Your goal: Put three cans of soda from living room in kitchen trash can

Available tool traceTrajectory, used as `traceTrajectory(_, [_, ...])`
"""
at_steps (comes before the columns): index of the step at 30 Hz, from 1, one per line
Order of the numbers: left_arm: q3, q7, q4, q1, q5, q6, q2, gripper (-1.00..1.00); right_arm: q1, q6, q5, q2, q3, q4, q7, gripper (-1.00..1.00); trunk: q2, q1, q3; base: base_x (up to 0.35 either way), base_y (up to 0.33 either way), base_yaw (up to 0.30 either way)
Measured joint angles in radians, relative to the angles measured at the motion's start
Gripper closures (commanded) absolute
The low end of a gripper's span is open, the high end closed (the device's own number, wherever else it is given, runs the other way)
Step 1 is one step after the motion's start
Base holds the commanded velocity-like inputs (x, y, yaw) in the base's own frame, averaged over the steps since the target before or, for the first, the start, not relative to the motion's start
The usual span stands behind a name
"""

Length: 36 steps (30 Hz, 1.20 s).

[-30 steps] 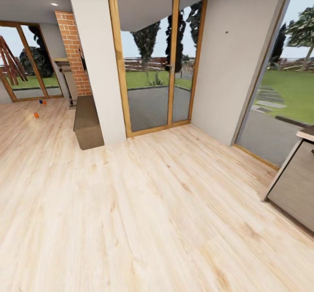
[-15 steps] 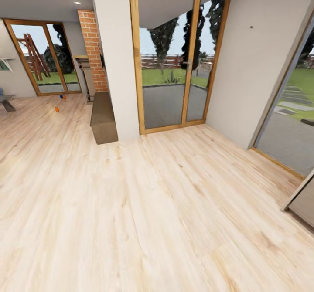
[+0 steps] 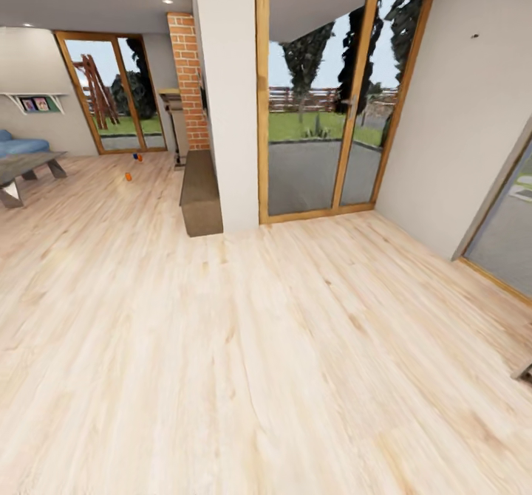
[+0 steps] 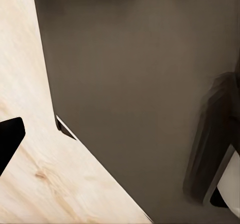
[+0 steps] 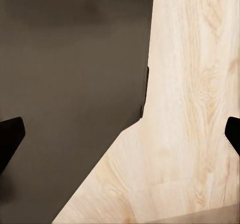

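Observation:
Far off on the living room's wood floor, an orange can of soda [image 3: 128, 176] stands alone. Beyond it, close together, sit a dark blue can [image 3: 134, 156] and a second orange can [image 3: 140, 159]. They are tiny at this distance. The trash can is out of view. My left gripper [image 4: 120, 144] hangs over the pale floor and a dark flat surface, with one black fingertip [image 4: 10, 141] at the picture's edge. My right gripper [image 5: 120, 139] is open and holds nothing, its two black fingertips set wide apart over the floor.
A white pillar [image 3: 225, 96] and a long dark bench [image 3: 199, 192] stand ahead, with the red brick column [image 3: 186, 81] behind. Wood-framed glass doors [image 3: 325, 111] line the far wall. A grey low table [image 3: 26, 170] and a blue sofa [image 3: 18, 145] are at the left.
The whole head view has swung left: the doors and pillar slid right, the cabinet at the right has nearly left the picture, and the table and sofa have come in.

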Motion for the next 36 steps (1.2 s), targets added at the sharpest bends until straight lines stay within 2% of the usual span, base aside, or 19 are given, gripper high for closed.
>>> traceTrajectory(36, [0.0, 0.0, 0.0, 0.0, 0.0, 0.0, -0.001, -1.0, 0.0, 0.0, 0.001, 0.0, -0.001, 0.0, 0.0, -1.0, 0.0, 0.0, -0.037, 0.0, 0.0, 0.226])
